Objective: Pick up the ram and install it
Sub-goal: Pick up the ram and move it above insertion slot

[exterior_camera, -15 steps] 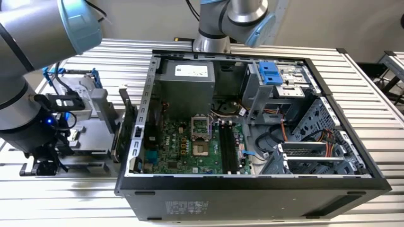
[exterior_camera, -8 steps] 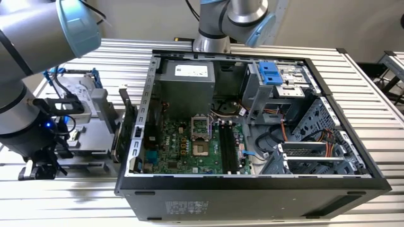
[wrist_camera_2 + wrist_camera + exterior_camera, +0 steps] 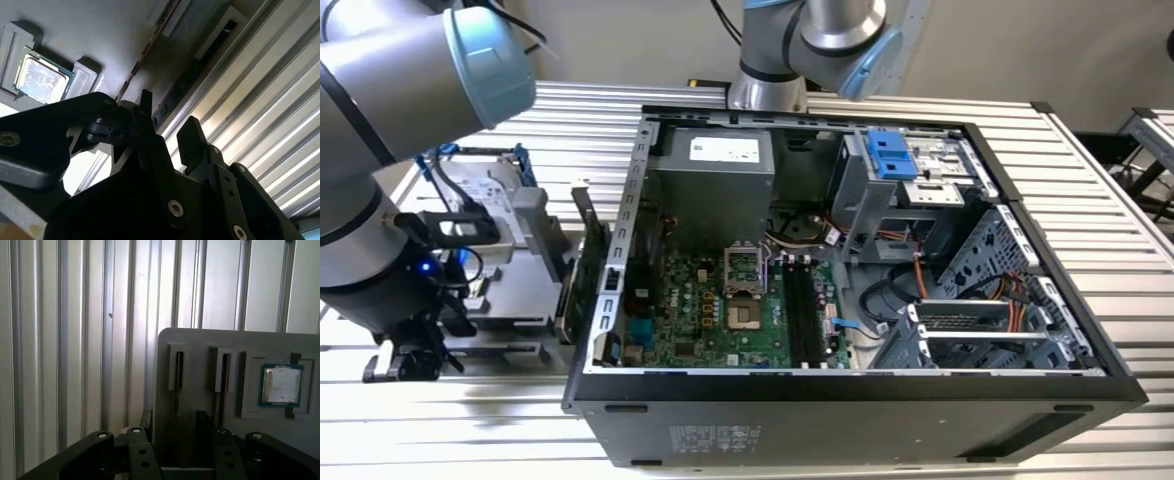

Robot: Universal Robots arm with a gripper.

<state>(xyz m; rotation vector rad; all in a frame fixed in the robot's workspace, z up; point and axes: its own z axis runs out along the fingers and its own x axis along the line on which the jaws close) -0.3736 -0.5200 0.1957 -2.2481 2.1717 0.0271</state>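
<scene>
Ram (image 3: pixel 178 372) edge-up in tray (image 3: pixel 200 342) slot, long axis running between parted fingers (image 3: pixel 204 422).

A ribbed silver metal table (image 3: pixel 494 420) carries an open black computer case (image 3: pixel 854 388) lying on its side and, just beside it at the exterior view's left, a grey parts holder (image 3: pixel 520 290).

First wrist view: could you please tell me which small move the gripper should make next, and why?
Probably ease the open gripper toward the gray holder: it is lined up either side of the ram standing edge-on in its slot, but looks short of it.
</scene>
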